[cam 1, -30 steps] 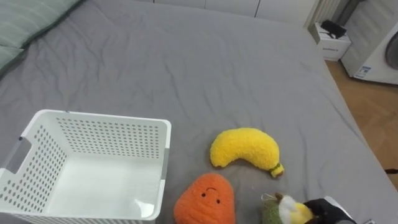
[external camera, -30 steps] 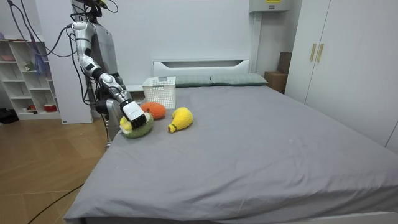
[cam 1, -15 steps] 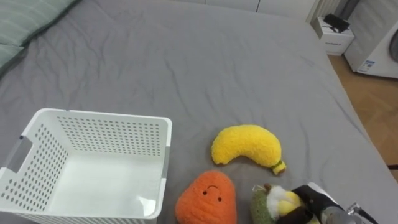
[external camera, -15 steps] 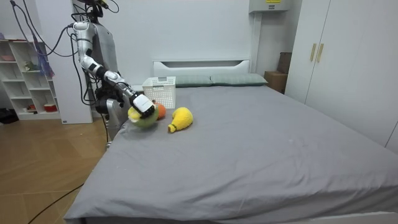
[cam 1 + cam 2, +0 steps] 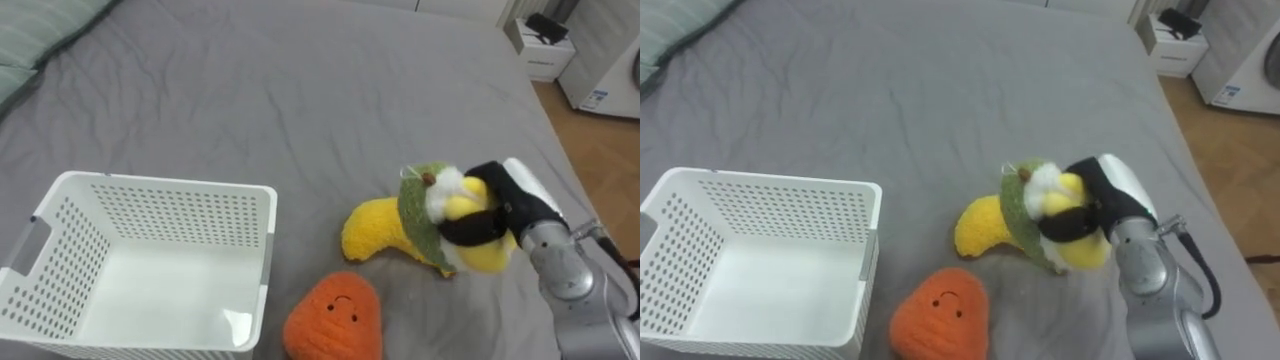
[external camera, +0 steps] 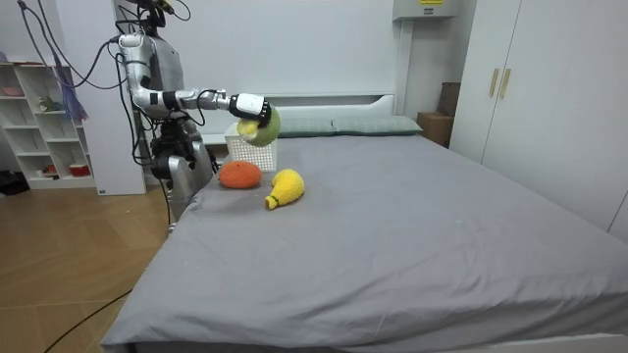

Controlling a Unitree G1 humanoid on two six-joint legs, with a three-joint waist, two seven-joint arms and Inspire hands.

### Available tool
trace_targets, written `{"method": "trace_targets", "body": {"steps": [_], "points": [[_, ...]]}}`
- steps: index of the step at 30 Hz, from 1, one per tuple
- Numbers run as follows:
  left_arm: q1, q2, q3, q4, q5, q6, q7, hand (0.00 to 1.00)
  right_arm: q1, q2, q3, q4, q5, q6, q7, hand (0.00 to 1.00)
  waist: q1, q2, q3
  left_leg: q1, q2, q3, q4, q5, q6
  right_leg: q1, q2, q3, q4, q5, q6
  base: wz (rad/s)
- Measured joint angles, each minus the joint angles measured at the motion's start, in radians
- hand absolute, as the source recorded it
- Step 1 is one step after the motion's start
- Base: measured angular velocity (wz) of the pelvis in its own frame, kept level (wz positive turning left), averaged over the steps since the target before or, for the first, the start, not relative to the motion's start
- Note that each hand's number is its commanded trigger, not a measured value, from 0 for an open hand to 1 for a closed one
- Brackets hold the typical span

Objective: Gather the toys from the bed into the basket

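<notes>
My right hand (image 5: 503, 208) is shut on a green and yellow plush toy (image 5: 432, 212) and holds it in the air above the grey bed (image 5: 300, 110). In the room view the toy (image 6: 261, 124) hangs at arm's length in front of the white basket (image 6: 251, 145). Under the toy lies a yellow banana plush (image 5: 372, 232), partly hidden by it. An orange plush with a face (image 5: 334, 318) lies nearer me. The white perforated basket (image 5: 165, 186) stands empty at the left. I stand at the bed's corner, at the room view's left.
Green pillows (image 5: 40, 30) lie at the bed's far left. A white box (image 5: 543, 48) and a white appliance (image 5: 610, 80) stand on the wooden floor beyond the bed's right edge. A white shelf unit (image 6: 39, 123) is behind me.
My right hand has lifted the green and yellow toy off the bed, up and away from me. It now hangs above the banana plush. The other toys and the basket have stayed.
</notes>
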Motion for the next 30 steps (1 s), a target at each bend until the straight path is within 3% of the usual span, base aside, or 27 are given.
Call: {"method": "trace_targets", "body": {"steps": [7,13,14,15,16,20,24,26,27,29,30], "points": [[-0.002,0.001,-0.002,-0.012,0.001,-0.005,-0.015,0.0,-0.083,0.0,0.015,-0.131,0.089,0.0,0.017,1.0,0.008,0.009,0.0021,-0.001,0.0,-0.008,-0.001,0.0,0.0,0.003,0.0,-0.006,0.002,0.0,0.0,0.03],[-0.017,0.002,-0.041,-0.012,0.002,-0.005,-0.017,0.0,-0.142,0.003,0.106,-0.132,0.071,0.001,0.07,0.98,0.039,0.012,0.0033,-0.009,0.0,-0.018,0.001,0.0,0.0,0.003,-0.003,-0.027,0.002,0.0,0.0,0.05],[-0.025,0.001,-0.05,-0.009,0.004,-0.005,-0.023,0.0,-0.154,0.004,0.124,-0.131,0.07,0.001,0.085,0.91,0.054,0.012,0.0038,-0.01,-0.001,-0.02,0.001,0.0,0.0,0.002,-0.003,-0.028,0.002,0.0,0.0,0.04],[-0.034,0.001,-0.052,-0.003,0.017,-0.006,-0.029,0.0,-0.163,0.007,0.145,-0.131,0.062,0.001,0.088,0.72,0.072,0.012,0.004,-0.011,-0.001,-0.022,0.0,0.0,0.0,0.001,-0.001,-0.025,0.0,0.0,0.0,0.04],[-0.036,0.001,-0.052,0.0,0.023,-0.006,-0.031,0.0,-0.168,0.009,0.156,-0.131,0.055,0.001,0.09,0.61,0.081,0.012,0.0038,-0.012,-0.001,-0.025,0.0,0.001,-0.001,0.001,-0.001,-0.026,0.0,0.0,0.0,0.12],[-0.067,-0.008,-0.054,0.014,0.028,-0.006,-0.038,0.0,-0.22,0.015,0.237,-0.129,0.041,0.025,0.125,0.55,0.122,0.004,0.002,-0.024,-0.006,-0.058,0.001,0.006,-0.002,0.001,-0.004,-0.048,-0.003,0.0,0.0,0.19],[-0.077,-0.013,-0.063,0.014,0.027,-0.001,-0.038,0.0,-0.281,0.048,0.302,-0.129,0.042,0.046,0.146,0.47,0.163,-0.009,0.0091,-0.04,-0.01,-0.084,0.013,0.01,-0.001,-0.001,-0.008,-0.075,-0.004,0.0,0.0,0.16],[-0.085,-0.014,-0.071,0.011,0.03,0.002,-0.038,0.0,-0.295,0.064,0.314,-0.125,0.044,0.046,0.146,0.29,0.176,-0.015,0.0071,-0.05,-0.014,-0.099,0.017,0.011,0.0,-0.001,-0.009,-0.079,-0.006,0.0,0.0,0.24],[-0.088,-0.014,-0.076,0.007,0.03,0.002,-0.038,0.0,-0.306,0.075,0.324,-0.123,0.046,0.047,0.146,0.14,0.191,-0.018,0.0063,-0.055,-0.016,-0.106,0.016,0.011,0.001,-0.001,-0.01,-0.079,-0.011,0.0,0.001,0.16],[-0.093,-0.013,-0.077,0.007,0.03,0.003,-0.038,0.0,-0.317,0.087,0.348,-0.123,0.051,0.054,0.146,0.11,0.214,-0.022,0.0047,-0.055,-0.016,-0.106,0.017,0.012,0.0,0.0,-0.009,-0.078,-0.013,0.001,0.001,0.04],[-0.094,-0.013,-0.077,0.007,0.03,0.003,-0.038,0.0,-0.318,0.096,0.362,-0.123,0.051,0.059,0.152,0.04,0.228,-0.025,0.0025,-0.056,-0.016,-0.108,0.016,0.012,0.0,0.001,-0.009,-0.079,-0.014,0.001,0.001,0.03]]}}
